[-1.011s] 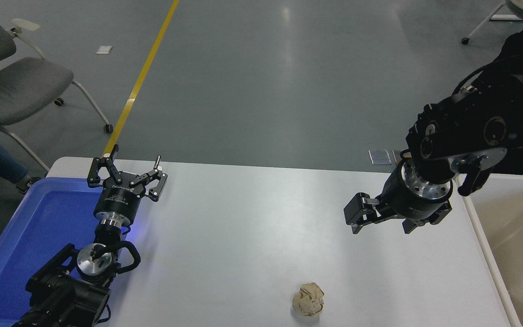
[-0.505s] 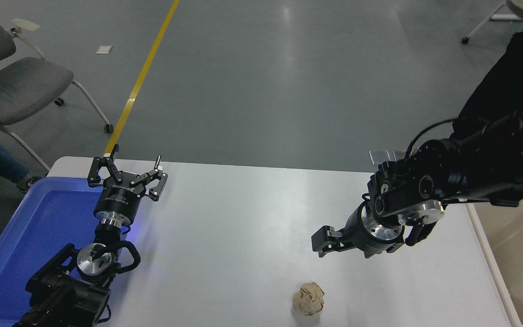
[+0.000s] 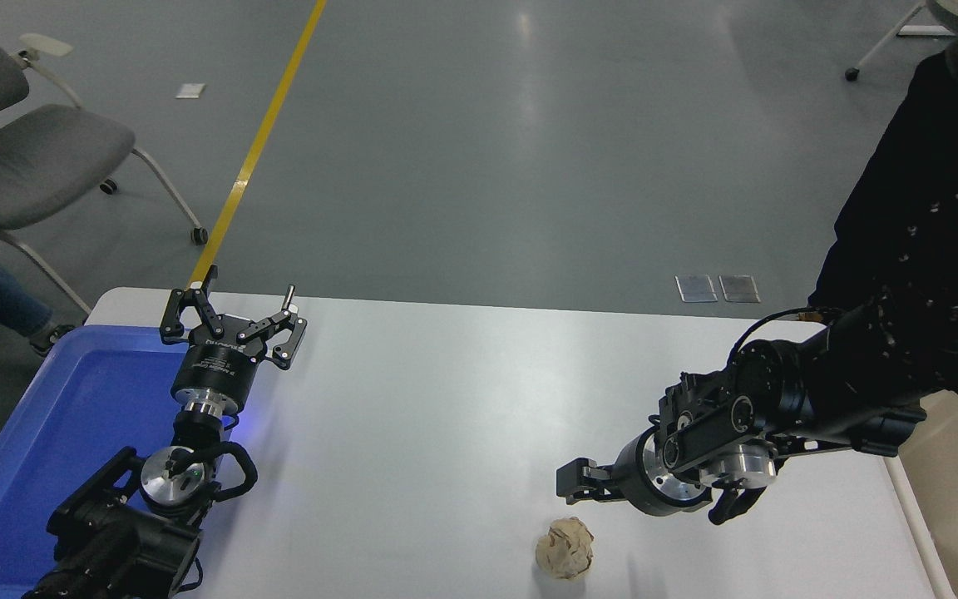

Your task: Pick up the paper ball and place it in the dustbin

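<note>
Now the right claw [image 3: 572,486] sits lower and nearer the camera than 1 second ago, just above and beside the paper ball [image 3: 565,547], not touching it; its fingers are spread wide. The tan ball lies unmoved on the white desk [image 3: 446,416]. At the right edge, the dustbin [image 3: 957,499] shows only beige interior. The left claw [image 3: 234,320], spread open, hovers parked by the blue tray [image 3: 71,408].

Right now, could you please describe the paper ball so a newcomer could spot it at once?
On the white table, look at the near edge, just below the right pincer. The paper ball lies there alone: a small, crumpled tan lump, the only loose thing on the tabletop.
</note>
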Tool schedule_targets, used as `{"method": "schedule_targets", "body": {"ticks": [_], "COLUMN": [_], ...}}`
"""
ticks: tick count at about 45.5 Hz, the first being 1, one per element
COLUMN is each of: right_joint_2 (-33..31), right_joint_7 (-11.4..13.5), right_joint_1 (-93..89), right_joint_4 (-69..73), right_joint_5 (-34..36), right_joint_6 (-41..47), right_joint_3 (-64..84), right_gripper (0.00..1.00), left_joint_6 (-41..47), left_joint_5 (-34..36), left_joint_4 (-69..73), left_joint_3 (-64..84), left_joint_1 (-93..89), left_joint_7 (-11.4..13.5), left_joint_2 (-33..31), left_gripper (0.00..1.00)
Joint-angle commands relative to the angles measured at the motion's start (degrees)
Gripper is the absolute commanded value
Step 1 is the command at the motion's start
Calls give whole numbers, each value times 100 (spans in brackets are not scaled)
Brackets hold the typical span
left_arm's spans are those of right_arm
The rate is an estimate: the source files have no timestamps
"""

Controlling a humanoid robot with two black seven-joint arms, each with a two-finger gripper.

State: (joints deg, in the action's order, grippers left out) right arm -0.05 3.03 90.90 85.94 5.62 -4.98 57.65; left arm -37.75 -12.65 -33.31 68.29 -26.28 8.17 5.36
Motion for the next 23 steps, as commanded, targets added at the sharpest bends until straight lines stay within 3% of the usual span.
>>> {"method": "schedule_targets", "body": {"ticks": [1, 23], "right_joint_2": [5, 5], "right_joint_7": [5, 5], "right_joint_1": [-318, -863], "right_joint_4": [-25, -262], "right_joint_5": [106, 88], "right_joint_6": [-319, -635], "right_joint_3": [-236, -694], "right_gripper": [100, 100], "left_joint_6": [4, -4], "left_joint_5": [0, 0], "left_joint_4": [0, 0], "left_joint_3": [0, -9], "left_joint_1": [0, 0], "left_joint_7": [0, 0], "left_joint_2": [0, 0], "left_gripper": [99, 99]}}
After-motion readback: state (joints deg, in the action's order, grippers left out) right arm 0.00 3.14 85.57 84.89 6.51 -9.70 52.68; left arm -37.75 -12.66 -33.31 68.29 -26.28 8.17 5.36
